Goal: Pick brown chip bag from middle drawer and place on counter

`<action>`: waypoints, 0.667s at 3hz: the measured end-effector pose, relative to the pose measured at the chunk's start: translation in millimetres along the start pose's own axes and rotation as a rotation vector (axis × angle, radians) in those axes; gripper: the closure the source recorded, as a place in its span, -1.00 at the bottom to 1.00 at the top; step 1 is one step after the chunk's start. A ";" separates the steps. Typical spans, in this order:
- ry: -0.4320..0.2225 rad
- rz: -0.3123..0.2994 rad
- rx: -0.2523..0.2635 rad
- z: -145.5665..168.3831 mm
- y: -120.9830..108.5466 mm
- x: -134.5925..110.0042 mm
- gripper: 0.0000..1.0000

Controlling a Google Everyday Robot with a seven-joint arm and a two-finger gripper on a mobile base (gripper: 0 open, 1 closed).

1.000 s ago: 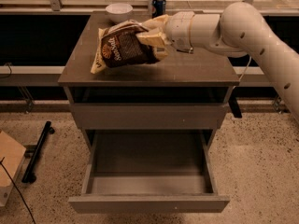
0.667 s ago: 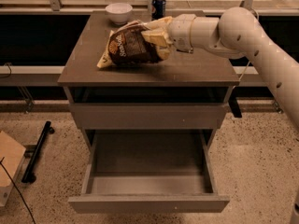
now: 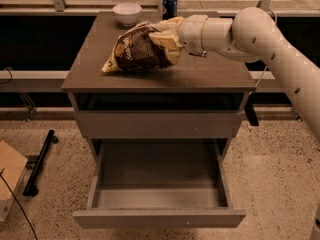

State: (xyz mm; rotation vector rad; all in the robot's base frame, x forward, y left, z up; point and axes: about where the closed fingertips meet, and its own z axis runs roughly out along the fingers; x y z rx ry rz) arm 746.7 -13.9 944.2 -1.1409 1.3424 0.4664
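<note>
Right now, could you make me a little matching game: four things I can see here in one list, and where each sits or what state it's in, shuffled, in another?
Things:
1. brown chip bag
2. white bowl
3. blue can
4. middle drawer

Places or states:
A. pulled open, below the counter
B. at the back of the counter, left of its neighbour
C. being let go at one end by the gripper, on the counter
D. at the back of the counter, right of its neighbour

Pairs: 1-C, 2-B, 3-D, 4-A.
</note>
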 end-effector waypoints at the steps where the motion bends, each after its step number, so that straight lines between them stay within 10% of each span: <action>1: -0.002 0.000 -0.005 3.1 2.1 -0.7 -0.98; 2: -0.002 0.000 -0.006 3.6 2.5 -0.8 -1.00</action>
